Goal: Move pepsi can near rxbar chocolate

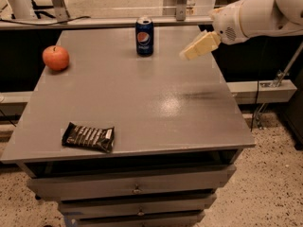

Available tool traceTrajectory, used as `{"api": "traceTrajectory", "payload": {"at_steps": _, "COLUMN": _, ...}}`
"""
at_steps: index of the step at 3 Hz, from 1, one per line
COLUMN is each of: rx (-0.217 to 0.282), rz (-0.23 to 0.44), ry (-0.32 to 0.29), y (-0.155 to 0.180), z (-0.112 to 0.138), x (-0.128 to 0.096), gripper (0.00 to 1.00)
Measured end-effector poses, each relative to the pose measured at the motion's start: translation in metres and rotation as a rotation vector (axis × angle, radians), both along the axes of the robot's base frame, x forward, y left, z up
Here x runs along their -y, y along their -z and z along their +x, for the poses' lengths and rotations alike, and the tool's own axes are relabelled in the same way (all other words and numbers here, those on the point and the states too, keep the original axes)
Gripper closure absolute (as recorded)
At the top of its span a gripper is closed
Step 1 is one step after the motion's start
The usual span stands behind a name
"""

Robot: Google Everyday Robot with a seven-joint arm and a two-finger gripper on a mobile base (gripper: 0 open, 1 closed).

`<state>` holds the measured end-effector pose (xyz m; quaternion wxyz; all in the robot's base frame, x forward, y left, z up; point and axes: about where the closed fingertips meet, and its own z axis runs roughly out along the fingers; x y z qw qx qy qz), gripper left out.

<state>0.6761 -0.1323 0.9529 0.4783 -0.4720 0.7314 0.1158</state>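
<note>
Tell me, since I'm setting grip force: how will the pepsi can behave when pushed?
Standing upright, the pepsi can would probably tip if nudged near its top, then roll. Its smooth round side may slip. The gripper hovers beside it, not touching.

Only legible marking: the round red-white-blue Pepsi logo on the pepsi can [144, 36]. White lettering on the rxbar chocolate [88, 137] is unreadable. The gripper [188, 54] hovers right of the can, over the desk [156, 108].
</note>
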Motion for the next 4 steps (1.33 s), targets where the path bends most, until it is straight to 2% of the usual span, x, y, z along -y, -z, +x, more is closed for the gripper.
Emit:
{"api": "traceTrajectory", "payload": {"at_steps": 1, "rx": -0.01, "rz": 0.024, "ry": -0.003, "y": 0.005, "z": 0.002, "x": -0.004, "gripper": 0.0}}
{"api": "traceTrajectory", "payload": {"at_steps": 2, "rx": -0.018, "rz": 0.13, "ry": -0.007, "y": 0.025, "z": 0.025, "x": -0.03, "gripper": 0.0}}
{"api": "traceTrajectory", "payload": {"at_steps": 3, "rx": -0.005, "rz": 0.257, "ry": -0.016, "y": 0.044, "z": 0.057, "x": -0.07, "gripper": 0.0}}
{"api": "traceTrajectory", "payload": {"at_steps": 4, "rx": 0.009, "rz": 0.335, "ry": -0.038, "y": 0.058, "z": 0.086, "x": -0.11, "gripper": 0.0}}
